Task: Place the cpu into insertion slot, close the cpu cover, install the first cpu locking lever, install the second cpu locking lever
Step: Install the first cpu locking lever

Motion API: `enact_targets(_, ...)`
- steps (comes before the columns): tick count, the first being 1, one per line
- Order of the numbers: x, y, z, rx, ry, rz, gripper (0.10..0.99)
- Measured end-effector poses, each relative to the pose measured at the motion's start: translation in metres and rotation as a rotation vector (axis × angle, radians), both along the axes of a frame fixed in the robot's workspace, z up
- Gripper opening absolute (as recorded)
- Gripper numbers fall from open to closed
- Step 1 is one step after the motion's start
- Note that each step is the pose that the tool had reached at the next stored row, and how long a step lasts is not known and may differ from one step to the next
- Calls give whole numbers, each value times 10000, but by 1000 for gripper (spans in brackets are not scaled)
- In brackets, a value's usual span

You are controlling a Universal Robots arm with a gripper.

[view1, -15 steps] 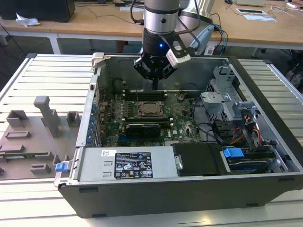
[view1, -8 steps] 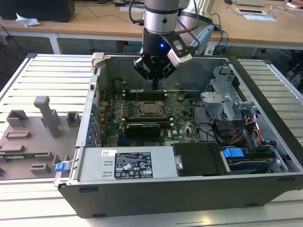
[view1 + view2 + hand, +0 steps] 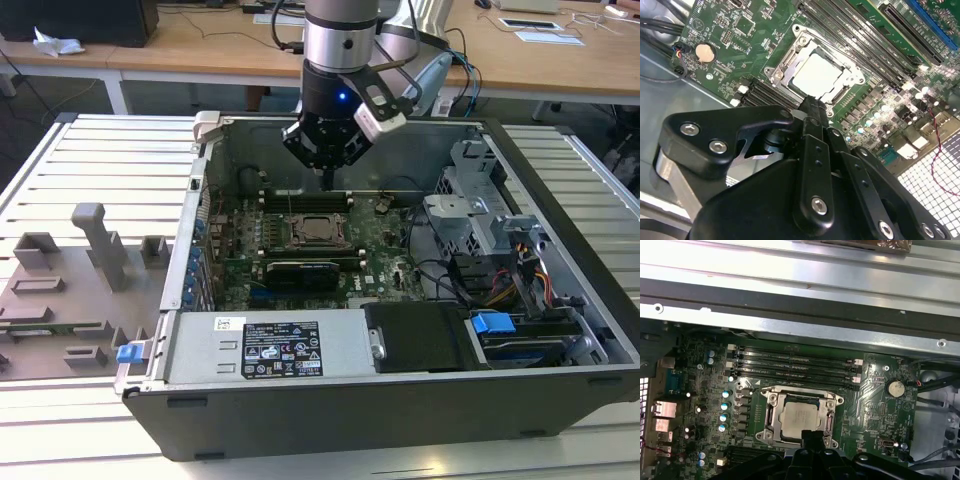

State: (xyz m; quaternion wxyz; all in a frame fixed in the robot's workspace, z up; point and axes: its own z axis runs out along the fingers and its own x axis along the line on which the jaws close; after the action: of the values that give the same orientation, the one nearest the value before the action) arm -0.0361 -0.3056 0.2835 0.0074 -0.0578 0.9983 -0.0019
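Two steps judged done: chip in socket, cover down over it, mid-frame in exterior view. Gripper closed, empty, just above. Locking stage in hand; calls for fine tip placement.

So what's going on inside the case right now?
The arm's gripper hangs inside the open computer case, low over the green motherboard and at the edge of the insertion slot. The cpu already sits in that slot, and the cpu cover looks to lie flat around it. Whether either locking lever is latched I cannot tell.
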Motion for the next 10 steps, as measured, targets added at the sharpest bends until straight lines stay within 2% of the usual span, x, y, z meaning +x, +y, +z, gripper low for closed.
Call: enact_targets(10,-216,0,-11,-1,1,-2,106)
